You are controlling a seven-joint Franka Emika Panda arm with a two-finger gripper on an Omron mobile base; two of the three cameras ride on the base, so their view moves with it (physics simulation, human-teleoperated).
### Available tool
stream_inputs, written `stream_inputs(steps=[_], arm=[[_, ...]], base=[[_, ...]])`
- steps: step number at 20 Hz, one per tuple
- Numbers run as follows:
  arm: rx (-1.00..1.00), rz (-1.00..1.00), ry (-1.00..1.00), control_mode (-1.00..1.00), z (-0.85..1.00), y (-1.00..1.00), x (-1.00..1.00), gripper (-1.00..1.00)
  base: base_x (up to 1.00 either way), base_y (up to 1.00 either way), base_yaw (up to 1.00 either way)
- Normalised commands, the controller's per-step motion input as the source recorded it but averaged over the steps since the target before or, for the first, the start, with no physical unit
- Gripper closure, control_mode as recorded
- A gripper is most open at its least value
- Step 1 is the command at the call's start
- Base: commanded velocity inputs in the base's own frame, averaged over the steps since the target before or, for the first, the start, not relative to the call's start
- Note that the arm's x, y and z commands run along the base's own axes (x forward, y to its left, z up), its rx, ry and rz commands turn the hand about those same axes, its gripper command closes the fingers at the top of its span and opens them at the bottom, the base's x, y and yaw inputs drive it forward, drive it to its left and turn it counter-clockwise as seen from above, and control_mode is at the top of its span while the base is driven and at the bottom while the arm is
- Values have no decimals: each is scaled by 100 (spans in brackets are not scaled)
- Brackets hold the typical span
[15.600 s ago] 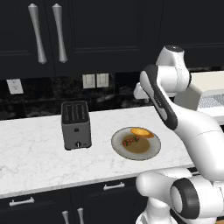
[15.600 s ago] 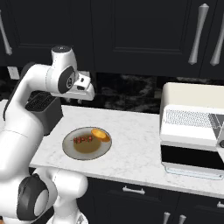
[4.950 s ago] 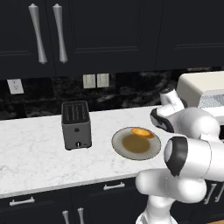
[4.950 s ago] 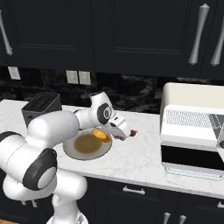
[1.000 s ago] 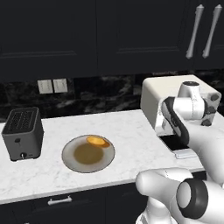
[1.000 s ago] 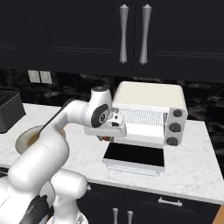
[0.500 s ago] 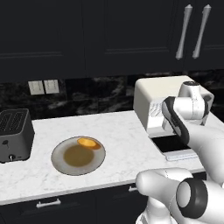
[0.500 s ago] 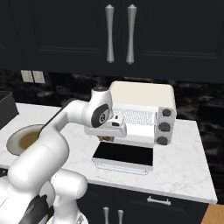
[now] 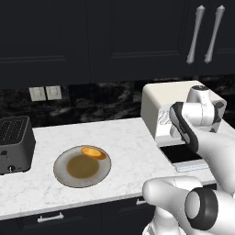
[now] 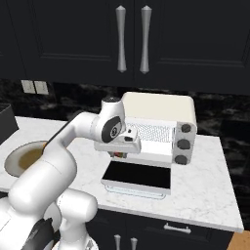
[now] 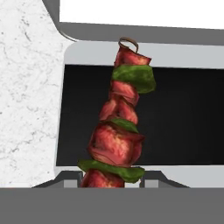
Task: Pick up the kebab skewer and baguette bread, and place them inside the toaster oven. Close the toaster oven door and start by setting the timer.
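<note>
While the kebab skewer (image 11: 120, 127) runs up the middle of the hand view, clamped at its lower end by the gripper (image 11: 113, 183) whose jaws are drawn in tight on it, it hangs over the dark glass of the toaster oven door (image 11: 175, 122), which lies folded down flat. I judge it light and stiff along the stick, but the red and green chunks look soft and could slide or tear, so the hold belongs low on the stick end, as it is. One skewer is in hand; one baguette bread (image 9: 93, 152) lies at the upper right of the single plate (image 9: 62, 172), lower left in the left base view. One toaster oven (image 10: 158, 110) stands right of centre in the right base view, three knobs (image 10: 183, 144) down its right side, and one slot toaster (image 9: 14, 142) at the left edge
</note>
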Motion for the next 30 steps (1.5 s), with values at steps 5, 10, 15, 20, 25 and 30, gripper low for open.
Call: stream_inputs(steps=[5, 10, 15, 20, 25, 30], arm=[[0, 0, 0, 100, 0, 0, 0, 100], [0, 1, 0, -100, -9, -13, 2, 100], [2, 15, -2, -100, -29, -97, 9, 100], [4, 20, -11, -100, -8, -73, 12, 100], [8, 19, -20, -100, 0, -42, 7, 100], [8, 14, -13, -100, 1, -8, 11, 100]], base=[[11, 3, 0], [0, 0, 0], [0, 0, 0], [0, 0, 0], [0, 0, 0], [0, 0, 0]])
